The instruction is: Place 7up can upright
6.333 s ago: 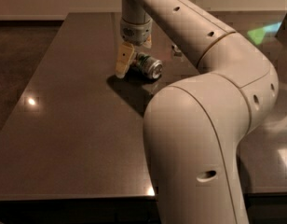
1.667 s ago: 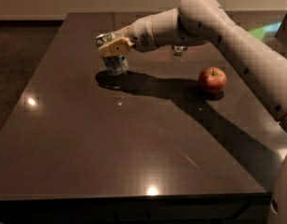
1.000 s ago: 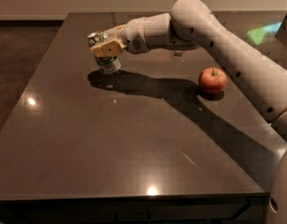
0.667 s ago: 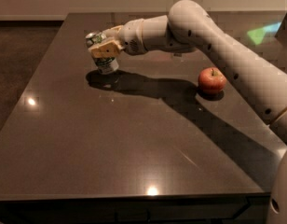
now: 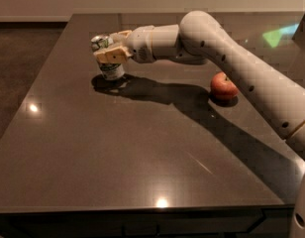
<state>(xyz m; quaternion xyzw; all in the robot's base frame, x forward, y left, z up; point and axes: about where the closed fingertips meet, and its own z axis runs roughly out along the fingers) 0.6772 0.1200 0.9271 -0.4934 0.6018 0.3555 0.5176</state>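
Note:
The 7up can (image 5: 111, 69), white and green with a silver top, stands upright on the dark table (image 5: 118, 148) at the back left. My gripper (image 5: 109, 49) reaches in from the right and is closed around the can's upper part, with tan fingers (image 5: 111, 56) across its front. The can's bottom seems to rest on the table.
A red apple (image 5: 223, 87) sits on the table to the right, under my forearm (image 5: 241, 63). The table's left edge runs close to the can. Bright light spots reflect on the near table surface.
My gripper has carried the can from the table's middle leftward to the back left, now holding it upright. Over the last second it has hardly moved.

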